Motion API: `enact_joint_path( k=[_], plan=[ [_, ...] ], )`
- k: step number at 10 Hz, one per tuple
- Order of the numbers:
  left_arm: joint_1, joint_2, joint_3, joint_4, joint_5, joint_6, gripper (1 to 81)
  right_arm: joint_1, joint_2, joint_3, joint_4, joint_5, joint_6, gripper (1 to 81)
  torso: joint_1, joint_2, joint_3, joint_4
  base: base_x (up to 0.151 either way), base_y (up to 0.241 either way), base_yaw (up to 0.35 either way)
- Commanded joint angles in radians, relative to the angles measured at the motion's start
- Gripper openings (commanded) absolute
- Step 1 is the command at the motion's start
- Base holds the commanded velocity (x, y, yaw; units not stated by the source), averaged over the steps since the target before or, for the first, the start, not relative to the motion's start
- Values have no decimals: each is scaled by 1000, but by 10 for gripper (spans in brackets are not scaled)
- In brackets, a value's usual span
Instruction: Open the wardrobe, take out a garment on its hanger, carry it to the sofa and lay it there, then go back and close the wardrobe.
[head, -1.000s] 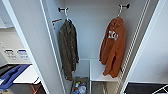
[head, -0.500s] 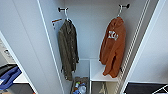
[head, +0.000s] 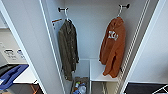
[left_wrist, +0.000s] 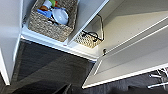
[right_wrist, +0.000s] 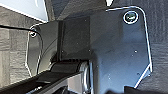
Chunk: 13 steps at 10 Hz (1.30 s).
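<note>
Both tools are open; in the right wrist view the dark plate of the robot is seen, above grey carpet. In the head view the wardrobe (head: 32, 45) is seen with both doors open. The garment (head: 113, 47) hangs at about 2 o'clock on its hanger (head: 120, 11), whose hook is hard to make out against the white wall. A dark olive jacket (head: 68, 50) hangs at about 10 o'clock. At 6 o'clock a woven basket (head: 79, 86) is cut off by the edge. In the left wrist view this basket (left_wrist: 51, 25) is seen beside a white divider, above dark floor.
</note>
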Motion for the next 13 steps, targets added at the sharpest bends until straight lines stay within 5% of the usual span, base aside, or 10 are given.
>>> enact_joint_path(
  k=[1,4,7,9,13],
  plan=[
    [-31,-133,199,70,266,-2,811,40,2,2,0,-43,0,811,0,0,0,0,0,0,0],
    [24,-129,174,71,395,3,811,47,5,-4,5,-41,26,811,0,0,0,0,0,0,0],
    [95,-25,-18,115,403,16,811,80,22,-33,-10,-53,11,811,0,0,0,0,0,0,0],
    [118,72,-191,194,402,16,811,124,20,-84,-106,-52,-114,811,0,0,0,0,0,0,0],
    [121,108,-221,217,402,15,811,217,54,-134,-341,-55,-436,811,0,0,0,0,0,0,0]
  ],
)
